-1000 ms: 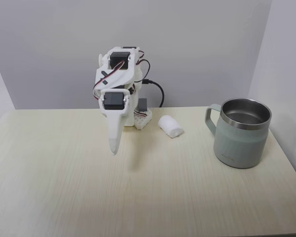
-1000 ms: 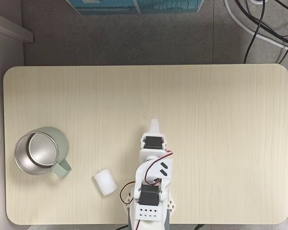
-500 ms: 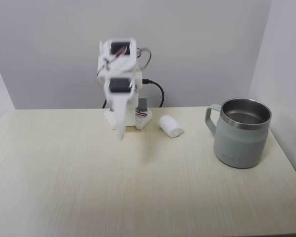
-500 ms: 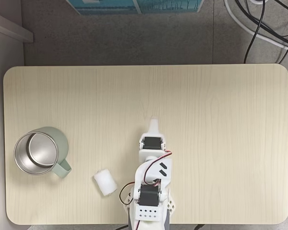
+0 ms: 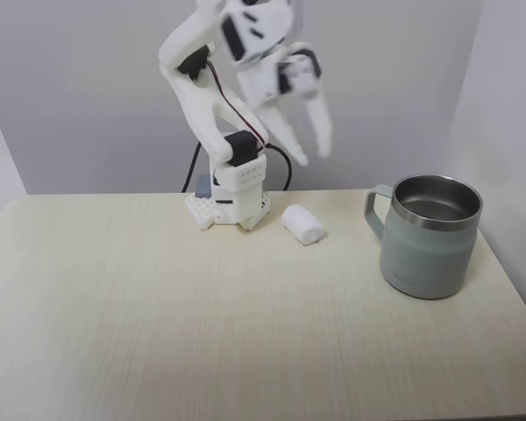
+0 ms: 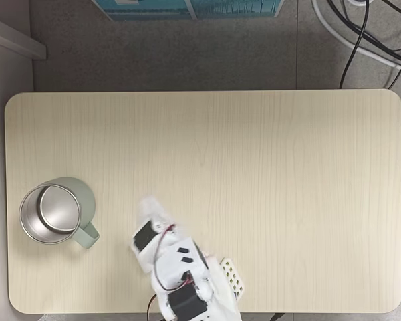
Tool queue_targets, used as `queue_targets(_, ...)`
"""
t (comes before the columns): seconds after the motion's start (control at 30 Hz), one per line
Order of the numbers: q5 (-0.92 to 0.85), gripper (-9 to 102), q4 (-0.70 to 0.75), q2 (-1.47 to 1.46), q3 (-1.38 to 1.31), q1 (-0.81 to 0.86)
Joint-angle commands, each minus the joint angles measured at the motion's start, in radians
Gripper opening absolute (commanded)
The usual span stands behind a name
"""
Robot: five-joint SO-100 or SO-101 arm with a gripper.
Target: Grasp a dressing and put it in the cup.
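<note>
I see a pale wood-grain table [image 5: 158, 307], a white roll of gauze [image 5: 302, 224] and a sage-green mug [image 5: 428, 237] with a shiny steel rim and inside. My arm [image 5: 212, 96] is white with black motors and red wires. The wall behind is grey. From above, the floor [image 6: 187, 53] is grey, crossed by black cables [image 6: 361, 33].

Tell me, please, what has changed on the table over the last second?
The arm has lifted and swung toward the dressing; its gripper, blurred with motion, now hangs open in the air above it. Nothing has been grasped. The dressing and the cup lie where they were on the table.
</note>
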Motion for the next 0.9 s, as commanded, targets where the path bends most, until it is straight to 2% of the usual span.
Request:
queue_targets(0.0, -0.167, 19, 0.098, 0.018, 0.034, -0.097)
queue_targets(0.13, -0.314, 23, 0.147, 0.018, -0.061, -0.184)
queue_targets(0.27, -0.377, 27, 0.100, 0.071, -0.179, -0.216)
queue_targets(0.6, -0.414, 31, -0.163, 0.167, -0.531, -0.288)
queue_targets(0.87, -0.413, 31, -0.382, 0.258, -0.696, -0.314)
